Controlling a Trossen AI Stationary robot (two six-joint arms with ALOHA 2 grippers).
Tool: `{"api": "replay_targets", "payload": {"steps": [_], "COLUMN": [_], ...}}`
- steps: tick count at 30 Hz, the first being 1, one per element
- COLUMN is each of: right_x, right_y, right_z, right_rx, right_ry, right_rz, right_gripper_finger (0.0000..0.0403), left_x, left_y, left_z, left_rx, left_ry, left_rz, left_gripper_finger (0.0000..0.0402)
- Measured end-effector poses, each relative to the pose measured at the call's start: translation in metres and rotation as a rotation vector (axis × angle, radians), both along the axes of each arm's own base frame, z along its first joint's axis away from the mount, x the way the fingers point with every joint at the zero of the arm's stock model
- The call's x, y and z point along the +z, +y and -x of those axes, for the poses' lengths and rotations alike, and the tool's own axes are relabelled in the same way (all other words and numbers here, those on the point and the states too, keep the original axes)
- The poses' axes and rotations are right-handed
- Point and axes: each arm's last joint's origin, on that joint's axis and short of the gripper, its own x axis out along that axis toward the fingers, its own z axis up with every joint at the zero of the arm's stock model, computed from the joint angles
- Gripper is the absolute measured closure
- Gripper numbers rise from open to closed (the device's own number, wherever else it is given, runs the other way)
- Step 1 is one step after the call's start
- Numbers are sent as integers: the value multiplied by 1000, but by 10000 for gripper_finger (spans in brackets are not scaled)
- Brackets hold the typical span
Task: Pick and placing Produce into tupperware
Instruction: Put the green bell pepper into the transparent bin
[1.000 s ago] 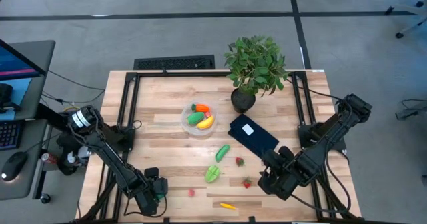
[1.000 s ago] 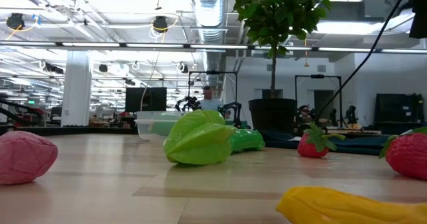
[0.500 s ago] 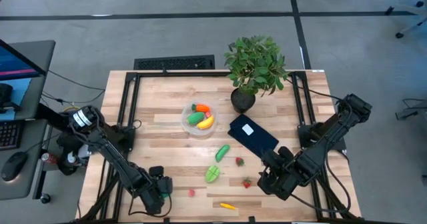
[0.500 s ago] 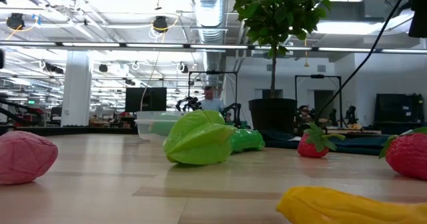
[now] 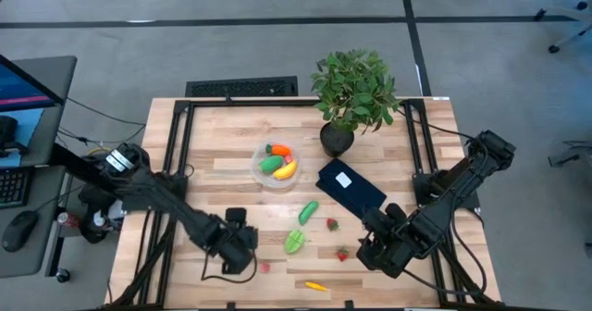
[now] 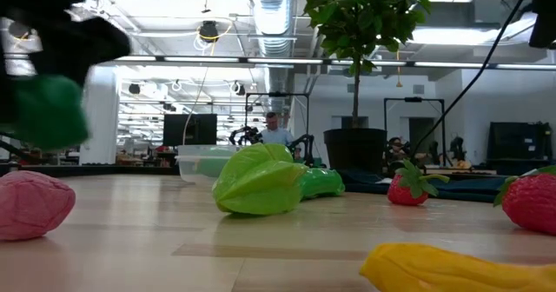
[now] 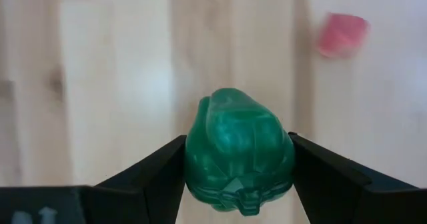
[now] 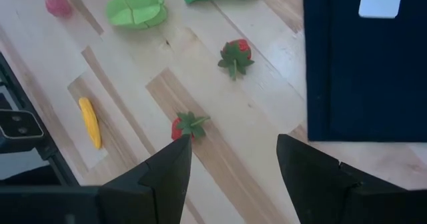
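Observation:
My left gripper (image 5: 242, 248) hangs above the near left of the table, shut on a dark green toy pepper (image 7: 238, 151), which also shows raised at the left of the low view (image 6: 48, 109). The round clear tupperware (image 5: 277, 166) stands mid-table with orange, green and yellow produce inside. Loose produce lies on the wood: a green cucumber (image 5: 308, 211), a light green ribbed fruit (image 5: 294, 242), two strawberries (image 5: 332, 224) (image 5: 341, 254), a pink piece (image 5: 265, 267) and a small yellow piece (image 5: 315, 286). My right gripper (image 8: 230, 164) waits open above the near right, holding nothing. My left gripper pinches the green pepper by its two opposite sides (image 7: 193, 159) between the two fingers (image 7: 159, 174). The fingers come from above, pointing steeply down. The pepper is lifted clear of the table, one blunt end toward the wrist camera.
A dark blue flat rectangle with a white label (image 5: 351, 188) lies right of centre. A leafy potted plant (image 5: 354, 93) stands at the far right. Black frame rails (image 5: 180, 144) run along both table sides. Bare wood lies between my left gripper and the tupperware.
My left gripper has carried the green pepper up and toward the table's right, away from the near left corner, rolling its wrist as it went. The pepper has come into the low view's left, clear of the wood.

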Motion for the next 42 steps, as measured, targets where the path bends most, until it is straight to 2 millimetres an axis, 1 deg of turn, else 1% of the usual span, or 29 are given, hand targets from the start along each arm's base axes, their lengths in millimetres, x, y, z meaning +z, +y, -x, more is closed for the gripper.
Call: {"api": "replay_targets", "payload": {"steps": [6, 14, 17, 23, 27, 31, 34, 42], "right_x": [0, 0, 0, 0, 0, 0, 0, 0], "right_y": [0, 4, 6, 10, 11, 10, 10, 10], "right_z": [0, 5, 8, 12, 14, 14, 14, 14], "right_rx": [0, 20, 33, 69, 82, 83, 90, 95], "right_ry": [-9, -20, -16, -12, -3, 3, 4, 2], "right_rz": [9, 31, 35, 44, 55, 63, 66, 70], "right_gripper_finger": [189, 189, 189, 189, 189, 189, 189, 189], "left_x": [0, 0, 1, 5, 8, 17, 26, 46], "left_y": [21, 39, 43, 43, 43, 47, 54, 89], "left_z": [-13, -24, -26, -24, -25, -32, -37, -52], "left_rx": [-18, 0, 14, 25, 51, 83, 103, 151], "left_ry": [7, 10, 8, 41, 33, -19, -38, -68], "left_rz": [-31, -37, -35, -49, -55, -91, -150, -326], "left_gripper_finger": [166, 166, 166, 166, 166, 166, 166, 166]}}
